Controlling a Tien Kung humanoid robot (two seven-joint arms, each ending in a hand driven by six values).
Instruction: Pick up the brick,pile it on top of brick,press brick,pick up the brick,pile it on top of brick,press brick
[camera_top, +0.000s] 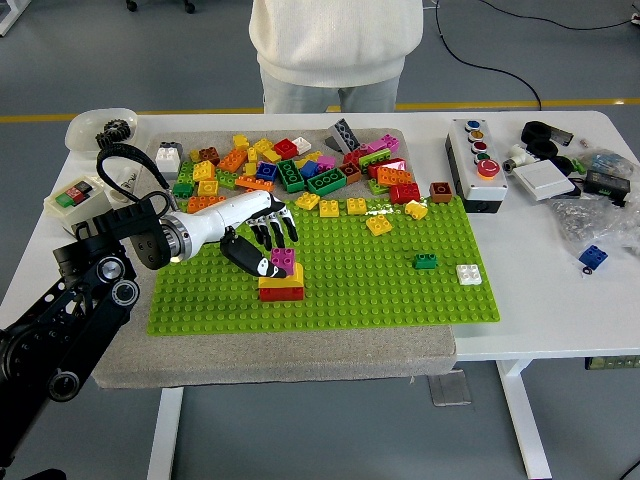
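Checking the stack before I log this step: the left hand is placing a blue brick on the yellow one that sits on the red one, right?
Not quite. In the head view, the brick at the left hand's fingers is magenta, not blue. It sits on the yellow brick, which rests on the red brick, as you said.

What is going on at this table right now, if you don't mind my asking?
The robot's left hand is at a small stack on the green baseplate: a magenta brick on a yellow brick on a red brick. Its fingers are around the magenta brick. Loose bricks lie beyond, and a person stands at the far side.
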